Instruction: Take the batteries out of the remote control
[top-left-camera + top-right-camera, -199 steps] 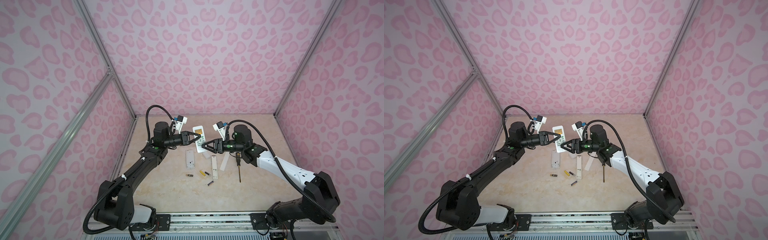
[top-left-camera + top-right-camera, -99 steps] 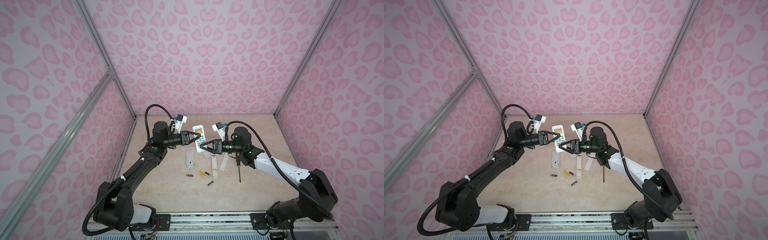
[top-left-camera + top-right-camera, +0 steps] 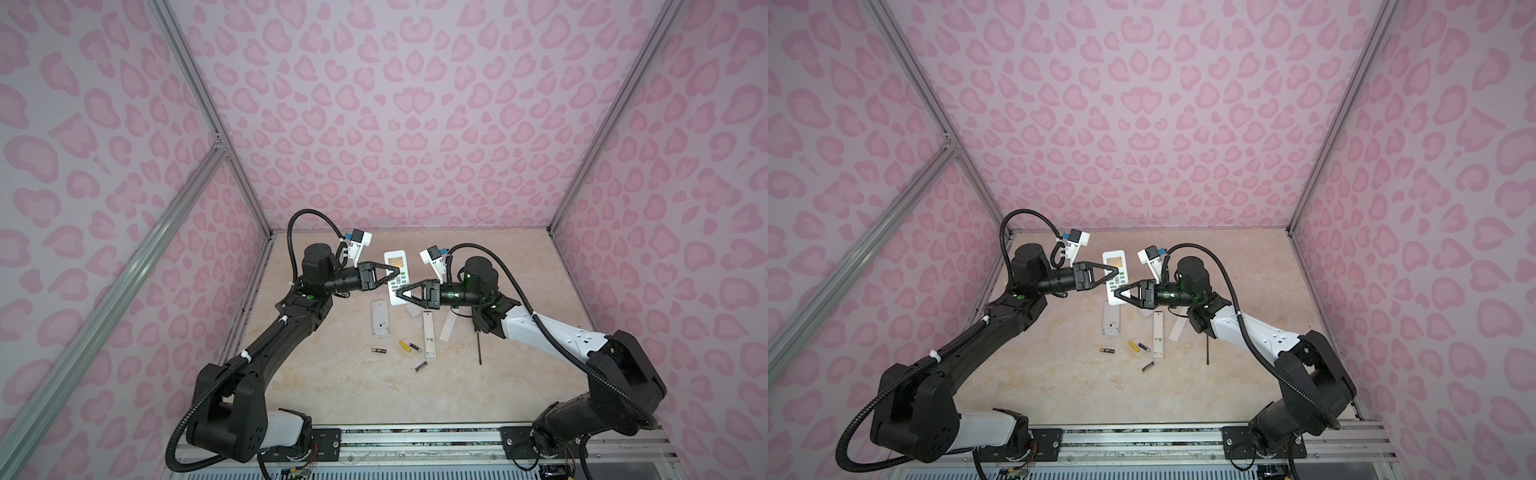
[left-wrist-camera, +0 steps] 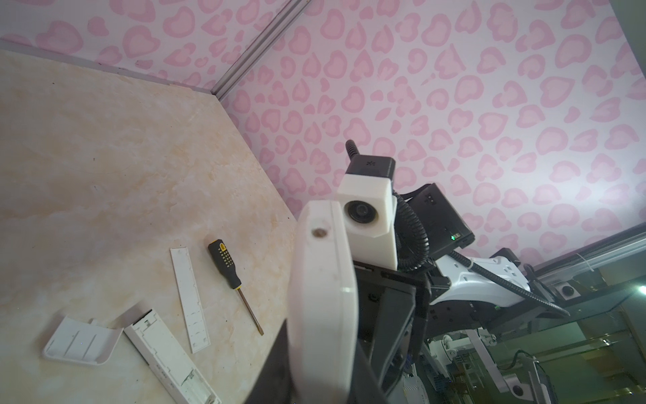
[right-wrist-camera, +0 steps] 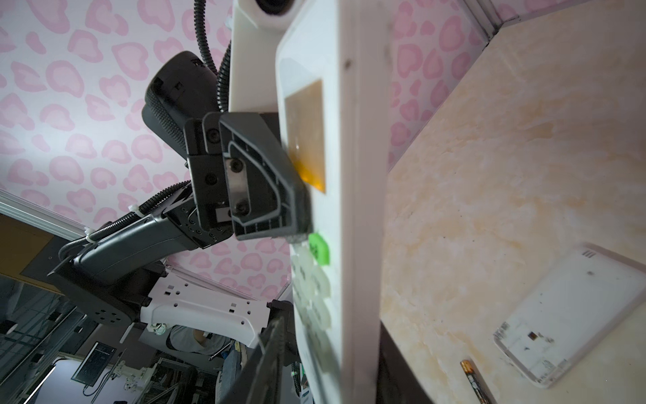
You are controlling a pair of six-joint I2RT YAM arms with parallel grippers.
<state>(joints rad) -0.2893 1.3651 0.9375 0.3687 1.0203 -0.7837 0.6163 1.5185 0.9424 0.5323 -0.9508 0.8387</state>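
Four batteries lie loose on the tabletop, nr an opened remote; the white remote w/ display is held up off the tabletop, button side up, back unseen; left gripper pinches its middle; right gripper straddles the lower end, can't tell if it's clamped. Step, prob.: taking this remote two-handed to open the back; next needs a firm right grip, then cover off w/o wrenching it from the left.
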